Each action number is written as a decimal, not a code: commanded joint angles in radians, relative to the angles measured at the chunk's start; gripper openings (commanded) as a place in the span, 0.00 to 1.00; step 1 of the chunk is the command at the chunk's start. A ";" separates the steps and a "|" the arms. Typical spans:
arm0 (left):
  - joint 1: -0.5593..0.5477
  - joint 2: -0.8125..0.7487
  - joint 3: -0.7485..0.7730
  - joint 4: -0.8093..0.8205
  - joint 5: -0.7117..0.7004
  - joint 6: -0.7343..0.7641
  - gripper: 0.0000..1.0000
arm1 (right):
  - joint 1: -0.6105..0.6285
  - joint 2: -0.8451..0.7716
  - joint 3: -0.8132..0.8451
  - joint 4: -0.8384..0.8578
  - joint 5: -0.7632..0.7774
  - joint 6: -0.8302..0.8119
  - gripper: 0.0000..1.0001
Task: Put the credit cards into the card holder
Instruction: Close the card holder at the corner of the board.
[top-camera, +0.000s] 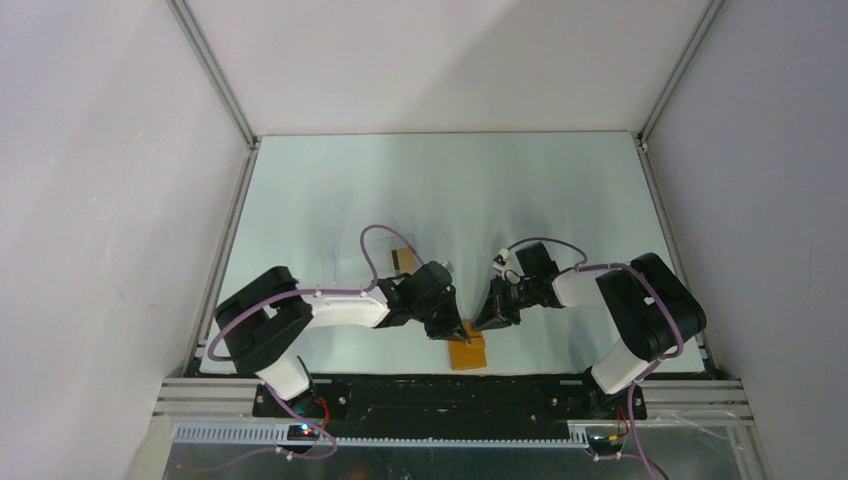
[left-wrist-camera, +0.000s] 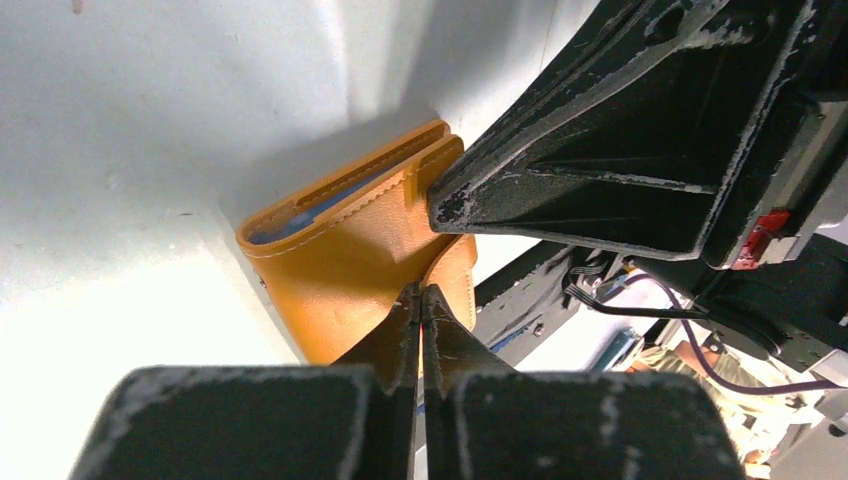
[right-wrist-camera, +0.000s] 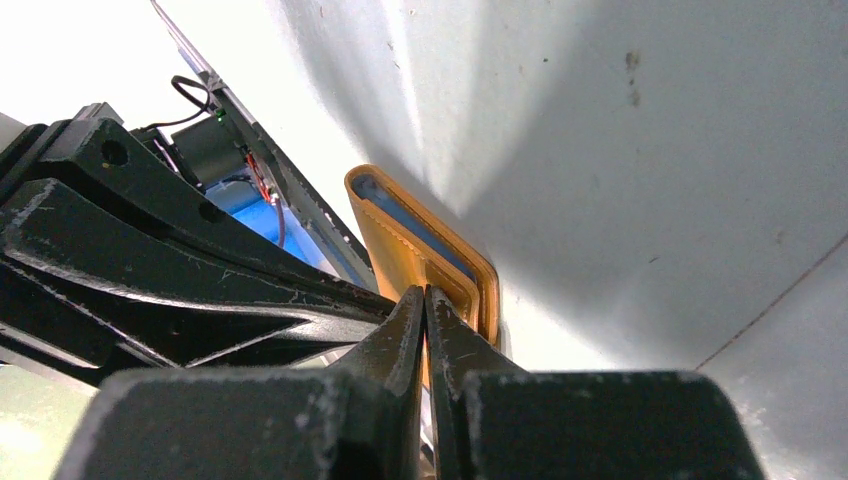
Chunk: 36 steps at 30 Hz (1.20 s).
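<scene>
Hiding card holder (left-wrist-camera: 335, 265) edge: left tool (left-wrist-camera: 421, 293)

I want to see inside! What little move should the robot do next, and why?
The wallet lies nearly folded, only a blue slit showing, with the left tool and right tool shut at its edge. Probably ease them gently apart to spread it open and make room inside.
</scene>
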 joint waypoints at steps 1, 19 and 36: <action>-0.005 0.017 0.040 -0.060 -0.030 0.043 0.00 | 0.016 0.013 -0.031 -0.086 0.135 -0.043 0.07; -0.010 0.030 0.002 0.156 0.035 0.014 0.00 | 0.019 -0.004 -0.031 -0.075 0.122 -0.041 0.08; -0.031 0.074 0.044 -0.021 -0.047 0.075 0.00 | 0.024 -0.006 -0.031 -0.076 0.121 -0.041 0.08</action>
